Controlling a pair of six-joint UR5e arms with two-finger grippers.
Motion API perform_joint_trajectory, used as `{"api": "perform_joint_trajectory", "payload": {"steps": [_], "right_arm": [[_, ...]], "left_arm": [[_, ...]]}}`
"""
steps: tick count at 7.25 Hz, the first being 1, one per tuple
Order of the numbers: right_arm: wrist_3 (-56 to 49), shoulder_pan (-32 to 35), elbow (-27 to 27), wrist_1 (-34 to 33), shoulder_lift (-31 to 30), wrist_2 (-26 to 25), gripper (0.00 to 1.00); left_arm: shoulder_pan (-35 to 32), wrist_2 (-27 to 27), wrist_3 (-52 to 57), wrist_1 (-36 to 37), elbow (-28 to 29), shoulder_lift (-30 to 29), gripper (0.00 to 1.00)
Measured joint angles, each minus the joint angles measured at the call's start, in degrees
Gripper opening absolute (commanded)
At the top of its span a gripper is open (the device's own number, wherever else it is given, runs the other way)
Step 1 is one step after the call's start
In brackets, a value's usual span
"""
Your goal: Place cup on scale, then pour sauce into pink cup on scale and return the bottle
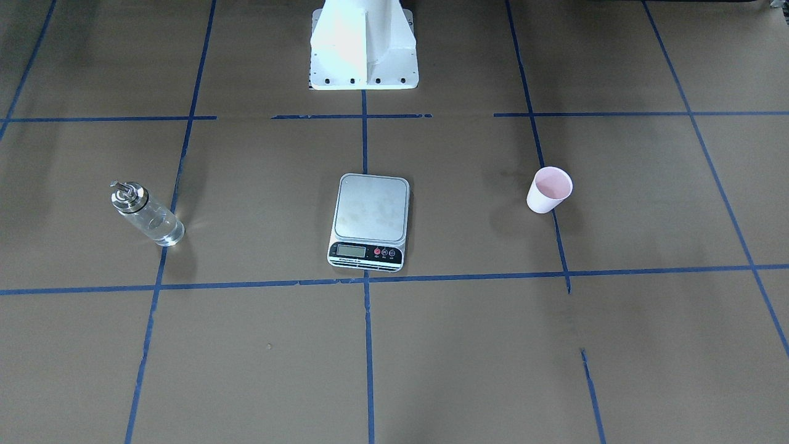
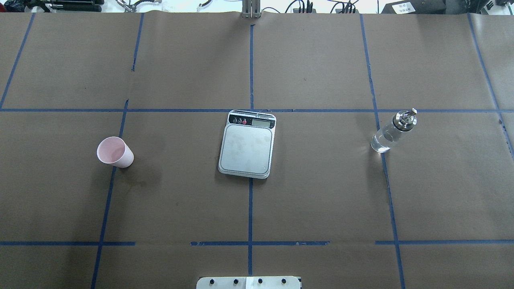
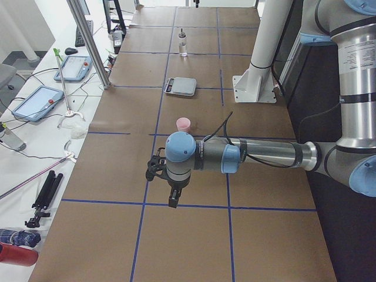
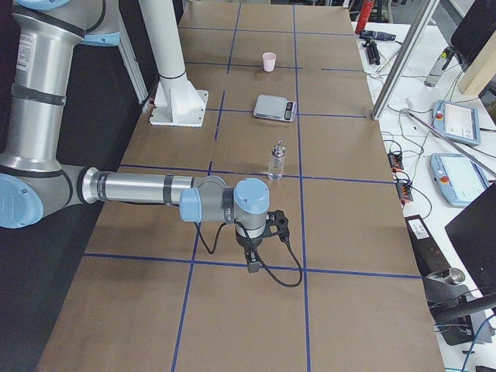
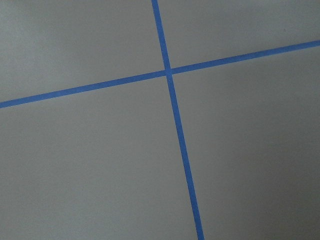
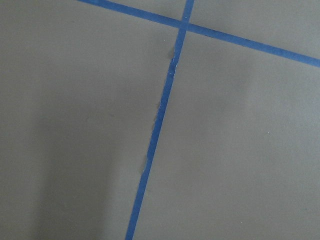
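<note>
Forearm stretched level over the table's end, the left arm (image 3: pixel 264 154) bends at the wrist so that the left gripper (image 3: pixel 172 200) points straight down and hangs above the brown paper (image 2: pixel 321 192), close to a crossing of blue tape (image 5: pixel 168 71). Its jaws show only from the side, and I cannot tell whether they are parted or closed. The right arm (image 4: pixel 139 188) holds the same pose at the opposite end, its right gripper (image 4: pixel 252 265) aimed down above a tape line, and its jaw state is likewise impossible to tell. The scale (image 2: pixel 247 144) lies flat at mid-table on the centre line, display strip away from the robot, cup not yet on it. The cup (image 2: pixel 115 151) stands upright on the robot's left at a tape line. The bottle (image 2: pixel 391 131) stands upright on the robot's right, its glass clear. Cup and bottle are each well apart from the scale, with wide open paper between them. Both grippers hang well apart from all three. A white pedestal (image 1: pixel 363 43) stands at the robot-side edge, behind the scale.
</note>
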Motion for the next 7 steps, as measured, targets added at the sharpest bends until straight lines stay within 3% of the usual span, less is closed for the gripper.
{"api": "perform_joint_trajectory", "payload": {"steps": [5,7], "right_arm": [[0.39,-0.11,0.36,0.33,0.0,0.71,1.0],[0.91,-0.21,0.89,5.88,0.67,1.41,1.0]], "left_arm": [[0.09,0.03,1.18,-1.34,-0.42,0.28,1.0],[0.09,-6.33,1.04,-6.24,-0.07,-0.69,1.0]]}}
